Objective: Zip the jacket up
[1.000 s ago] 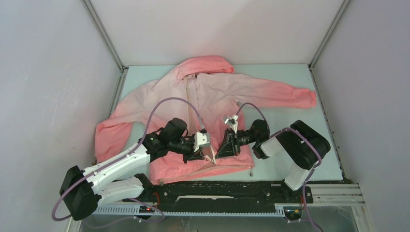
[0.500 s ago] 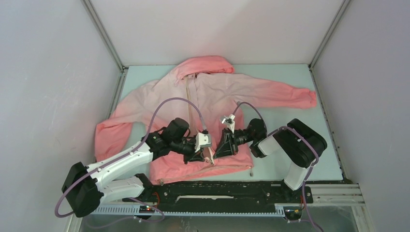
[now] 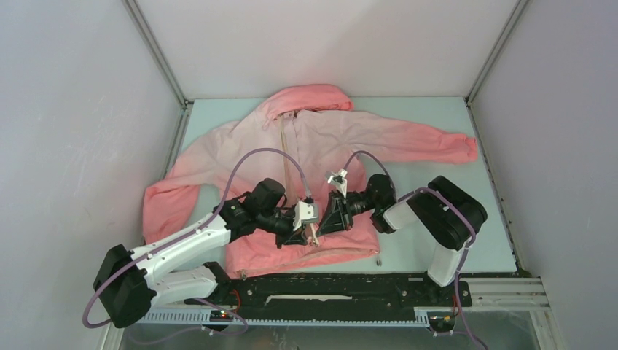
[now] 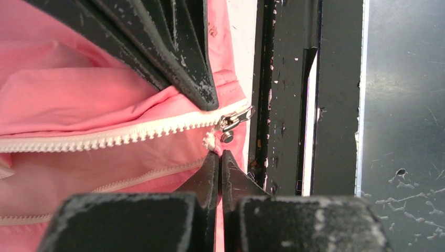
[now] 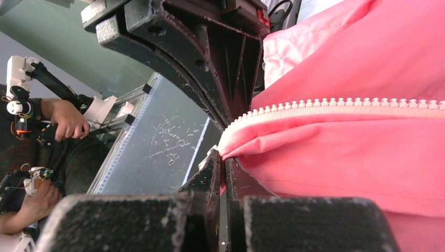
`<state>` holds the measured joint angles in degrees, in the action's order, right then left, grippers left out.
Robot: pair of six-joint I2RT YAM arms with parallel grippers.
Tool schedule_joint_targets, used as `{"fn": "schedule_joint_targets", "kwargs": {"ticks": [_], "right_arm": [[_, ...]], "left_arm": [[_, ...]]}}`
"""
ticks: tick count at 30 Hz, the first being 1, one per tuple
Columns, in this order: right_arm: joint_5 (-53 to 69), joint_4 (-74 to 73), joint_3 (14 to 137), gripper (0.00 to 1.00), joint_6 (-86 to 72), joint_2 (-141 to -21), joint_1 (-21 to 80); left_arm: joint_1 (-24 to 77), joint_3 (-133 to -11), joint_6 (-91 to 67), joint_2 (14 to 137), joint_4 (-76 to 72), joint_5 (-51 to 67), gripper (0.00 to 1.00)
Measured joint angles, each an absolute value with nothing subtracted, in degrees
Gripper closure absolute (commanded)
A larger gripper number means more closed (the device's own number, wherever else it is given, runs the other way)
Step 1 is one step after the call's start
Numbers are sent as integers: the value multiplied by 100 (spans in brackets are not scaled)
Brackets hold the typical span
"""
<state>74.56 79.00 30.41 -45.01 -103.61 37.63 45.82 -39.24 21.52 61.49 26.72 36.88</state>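
Note:
The pink jacket (image 3: 321,142) lies flat on the table with its hood at the far side and its front partly unzipped. Both grippers meet at the hem, at the foot of the whitish zipper (image 4: 105,137). My left gripper (image 4: 220,153) is shut on the coral hem fabric just below the metal slider (image 4: 234,117) and a snap (image 4: 226,137). My right gripper (image 5: 223,157) is shut on the hem edge of the other front panel, under the row of zipper teeth (image 5: 341,104). In the top view the left gripper (image 3: 309,232) and the right gripper (image 3: 322,226) nearly touch.
A black rail (image 3: 328,283) runs along the table's near edge right below the hem. Grey enclosure walls (image 3: 87,109) close in the left, right and back. The jacket's right sleeve (image 3: 437,146) reaches toward the right wall. A person's hands (image 5: 63,123) show beyond the table.
The right arm has shifted left, bringing its gripper closer to the left gripper at the hem. The left arm has barely moved.

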Motion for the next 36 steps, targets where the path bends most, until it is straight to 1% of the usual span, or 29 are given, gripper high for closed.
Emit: {"fn": "schedule_joint_targets", "kwargs": {"ticks": [11,12,13,15,16,18,19,21,22,25,29,32,33,35,36], "right_arm": [[7404,7389,3406,100,-4219,-10549,3889],[7393,7369,3406,100,-4204,-10551,3889],[7378,7332,3406,100,-4185,-10551,3892],[7321,7249,3406,100,-4134,-10551,3909],[7290,7214,3406,100,-4112,-10551,3913],[7220,7131,3406,100,-4045,-10551,3942],[7190,7085,3406,100,-4012,-10551,3957],[7113,7000,3406,100,-3944,-10551,3972],[7070,6949,3406,100,-3909,-10551,3990],[6987,6825,3406,100,-3844,-10551,4001],[6827,6628,3402,100,-3743,-10541,3999],[6716,6490,3402,100,-3667,-10527,3999],[6676,6453,3400,100,-3651,-10523,3999],[6611,6401,3395,100,-3636,-10519,3997],[6569,6386,3391,100,-3629,-10519,3992]], "left_arm": [[4600,-3924,2152,6145,2827,3680,100],[4600,-3924,2147,6145,2838,3669,96],[4602,-3924,2123,6139,2842,3634,87],[4615,-3924,2043,6114,2845,3500,74],[4622,-3924,2003,6095,2847,3441,63],[4626,-3924,1857,6003,2845,3306,50],[4619,-3924,1780,5918,2829,3240,40],[4609,-3924,1614,5629,2753,3057,28],[4609,-3924,1531,5461,2722,2956,26],[4609,-3918,1271,4722,2600,2497,25],[4611,-3922,397,3986,2335,1640,36],[4718,-4007,-517,4123,2285,969,40],[4831,-4047,-823,4298,2298,718,40],[5304,-4093,-1420,4657,2318,165,32],[5603,-4093,-1732,4875,2329,-84,32]]}}
